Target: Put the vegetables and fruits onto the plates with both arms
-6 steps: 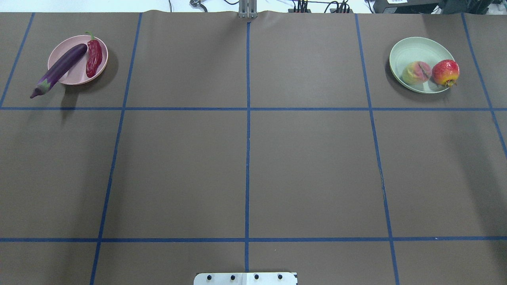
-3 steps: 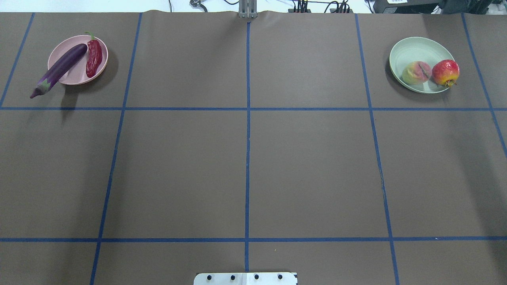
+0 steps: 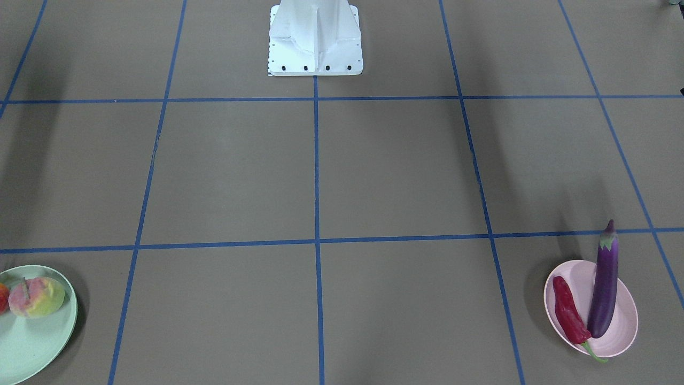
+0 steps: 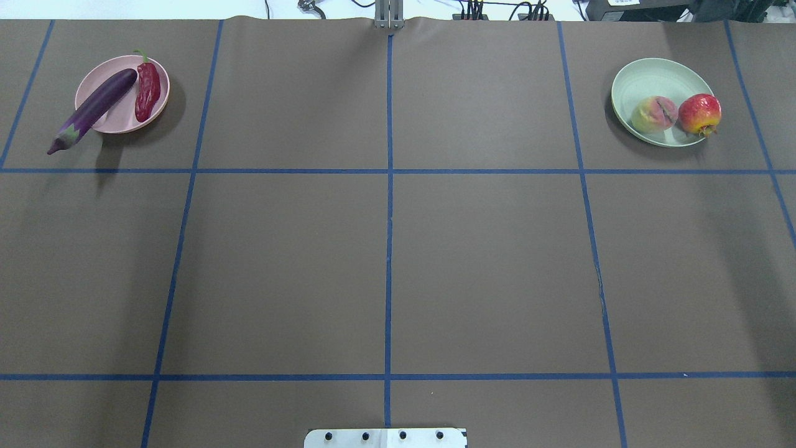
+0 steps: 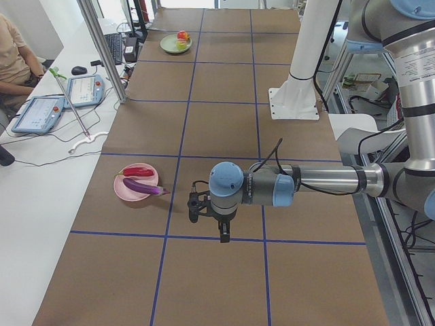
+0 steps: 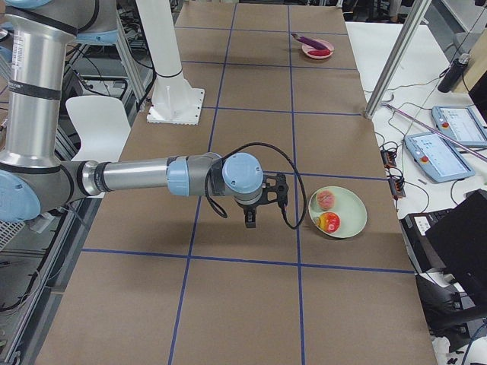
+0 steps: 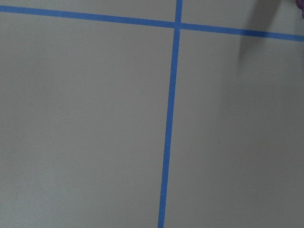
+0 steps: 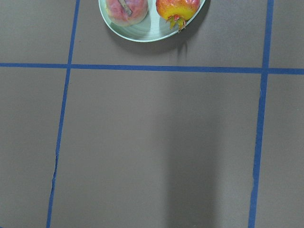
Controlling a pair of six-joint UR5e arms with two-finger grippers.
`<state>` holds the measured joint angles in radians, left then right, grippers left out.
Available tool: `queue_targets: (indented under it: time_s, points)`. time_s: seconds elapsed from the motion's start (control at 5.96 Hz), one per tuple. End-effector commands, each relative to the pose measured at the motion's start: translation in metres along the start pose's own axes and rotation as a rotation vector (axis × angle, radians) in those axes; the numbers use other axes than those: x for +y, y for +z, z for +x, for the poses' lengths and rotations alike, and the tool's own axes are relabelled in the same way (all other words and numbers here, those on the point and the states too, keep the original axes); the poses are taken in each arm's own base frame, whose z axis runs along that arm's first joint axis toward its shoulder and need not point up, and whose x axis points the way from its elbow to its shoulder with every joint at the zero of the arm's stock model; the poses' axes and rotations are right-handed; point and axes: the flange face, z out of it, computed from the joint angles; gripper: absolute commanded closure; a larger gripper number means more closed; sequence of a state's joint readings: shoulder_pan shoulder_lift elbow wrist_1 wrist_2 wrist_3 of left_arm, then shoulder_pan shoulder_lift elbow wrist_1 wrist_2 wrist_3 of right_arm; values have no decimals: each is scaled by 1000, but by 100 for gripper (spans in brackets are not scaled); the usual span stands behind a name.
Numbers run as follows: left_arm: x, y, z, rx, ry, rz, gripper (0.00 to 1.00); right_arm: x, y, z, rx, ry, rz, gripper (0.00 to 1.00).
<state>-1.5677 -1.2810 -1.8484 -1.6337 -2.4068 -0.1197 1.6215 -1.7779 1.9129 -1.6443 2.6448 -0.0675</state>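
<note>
1. Since the earlier overhead frames nothing on the table (image 4: 280, 267) has shifted: both plates and all four pieces lie as they did
2. The eggplant (image 4: 93, 110) lies slanted across the pink plate (image 4: 124, 117), its capped end overhanging the rim; the chili pepper (image 4: 148, 93) lies on the plate beside it
3. The peach (image 4: 654, 114) and the red-orange fruit (image 4: 699, 114) sit side by side on the near-right part of the green plate (image 4: 653, 74)
4. The left gripper (image 5: 223, 236) hangs over bare table, apart from the pink plate on the robot's side; whether it is released or clenched cannot be told
5. The right gripper (image 6: 250, 220) hangs likewise short of the green plate; its state cannot be told either
</note>
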Motion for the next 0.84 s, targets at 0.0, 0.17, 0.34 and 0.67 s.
queue_targets:
  time_s: [0.0, 0.17, 0.34, 0.67]
  points:
    - [0, 0, 1, 0, 2, 0, 0, -1, 0, 0, 9, -3, -1, 0]
    - [0, 0, 1, 0, 2, 0, 0, -1, 3, -1, 28, -8, -9, 0]
    - [-1, 0, 1, 0, 3, 1, 0, -1, 3, 0, 43, -8, -11, 0]
    - [-1, 1, 1, 0, 3, -1, 0, -1, 5, 2, 64, -11, -17, 0]
